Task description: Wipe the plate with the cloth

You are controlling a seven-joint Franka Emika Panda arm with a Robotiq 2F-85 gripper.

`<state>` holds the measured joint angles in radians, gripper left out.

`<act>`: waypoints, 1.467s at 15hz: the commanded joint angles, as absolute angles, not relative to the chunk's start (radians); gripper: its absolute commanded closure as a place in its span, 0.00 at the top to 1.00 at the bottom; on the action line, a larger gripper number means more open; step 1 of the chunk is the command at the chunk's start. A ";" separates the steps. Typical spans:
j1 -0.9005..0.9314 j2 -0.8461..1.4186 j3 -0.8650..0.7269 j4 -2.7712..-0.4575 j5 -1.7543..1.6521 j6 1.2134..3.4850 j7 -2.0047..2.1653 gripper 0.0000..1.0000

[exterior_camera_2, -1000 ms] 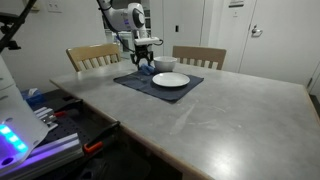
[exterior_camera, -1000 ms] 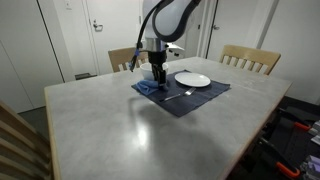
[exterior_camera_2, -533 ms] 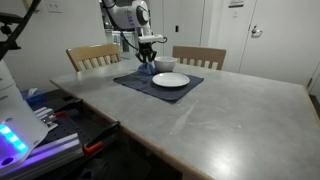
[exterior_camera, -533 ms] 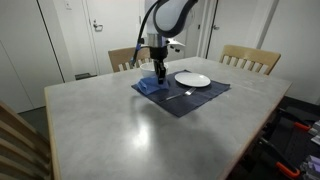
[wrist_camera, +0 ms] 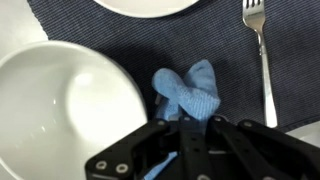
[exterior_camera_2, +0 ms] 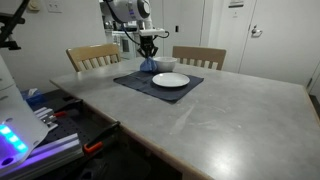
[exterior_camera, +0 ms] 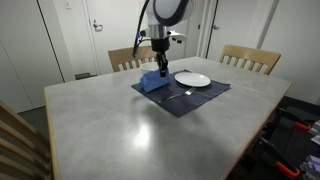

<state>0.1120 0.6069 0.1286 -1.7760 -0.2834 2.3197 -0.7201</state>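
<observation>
A blue cloth [exterior_camera: 155, 81] rests bunched under my gripper [exterior_camera: 159, 68], which is shut on its top, on the left part of the dark blue placemat [exterior_camera: 190, 100]. The white plate [exterior_camera: 192, 79] lies on the mat to the right of the cloth. In the wrist view the cloth [wrist_camera: 190, 90] is just beyond the closed fingers of the gripper [wrist_camera: 200, 119], with the plate's [wrist_camera: 150, 5] rim at the top edge. From the opposite side, the cloth [exterior_camera_2: 148, 65] is behind the plate [exterior_camera_2: 171, 80].
A white bowl [wrist_camera: 60, 110] sits on the mat close beside the cloth. A fork [wrist_camera: 262, 60] lies on the mat's other side. Wooden chairs [exterior_camera: 250, 58] stand at the far edge of the grey table [exterior_camera: 120, 130].
The gripper closed on the cloth and rose, pulling up its top.
</observation>
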 commanded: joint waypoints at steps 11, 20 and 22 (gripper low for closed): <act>0.097 0.480 0.130 -1.786 -0.287 2.037 -0.743 0.02; 0.039 0.403 0.103 -1.824 -0.269 1.976 -0.720 0.02; 0.024 0.394 0.096 -1.830 -0.265 1.977 -0.722 0.02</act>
